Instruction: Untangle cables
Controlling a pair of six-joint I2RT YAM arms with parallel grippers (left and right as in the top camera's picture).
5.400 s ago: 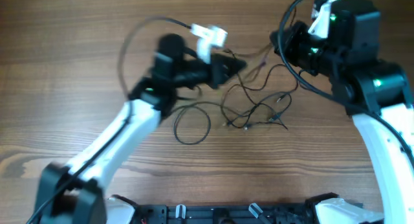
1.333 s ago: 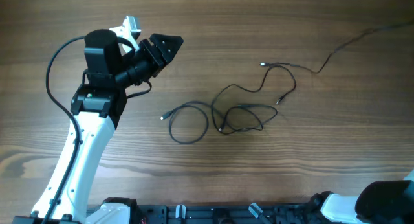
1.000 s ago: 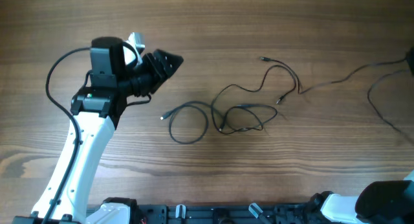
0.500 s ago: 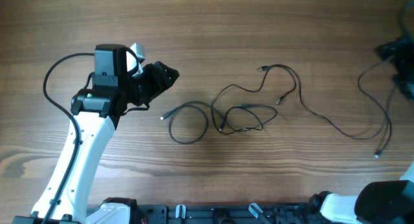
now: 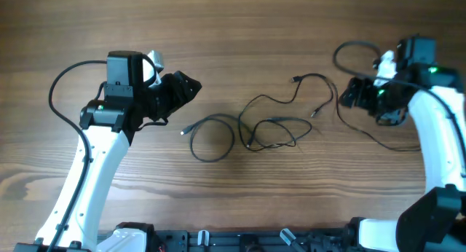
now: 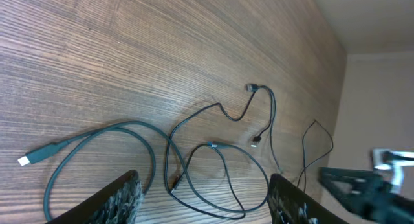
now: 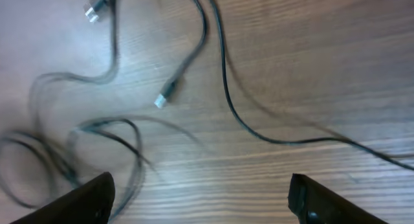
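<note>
A: How do the arms stand over the table (image 5: 240, 19)?
B: The left arm (image 5: 95, 172) reaches in over the table's left half. The right arm (image 5: 437, 135) comes in along its right edge.
A: And the grippers?
B: The left gripper (image 5: 186, 87) has its fingers (image 6: 119, 195) spread, with nothing between them. The right gripper (image 5: 352, 94) is spread wide too, and empty.
A: The cables?
B: The cables (image 5: 273, 124) lie looped and crossed at the table's middle, and neither gripper touches them. One strand (image 5: 364, 132) trails toward the table's right edge. A pale plug (image 5: 183, 131) ends the loop nearest the table's left half.

Wood-grain table (image 5: 73, 19), thin black cables (image 5: 277, 119) lying loosely looped near its middle
</note>
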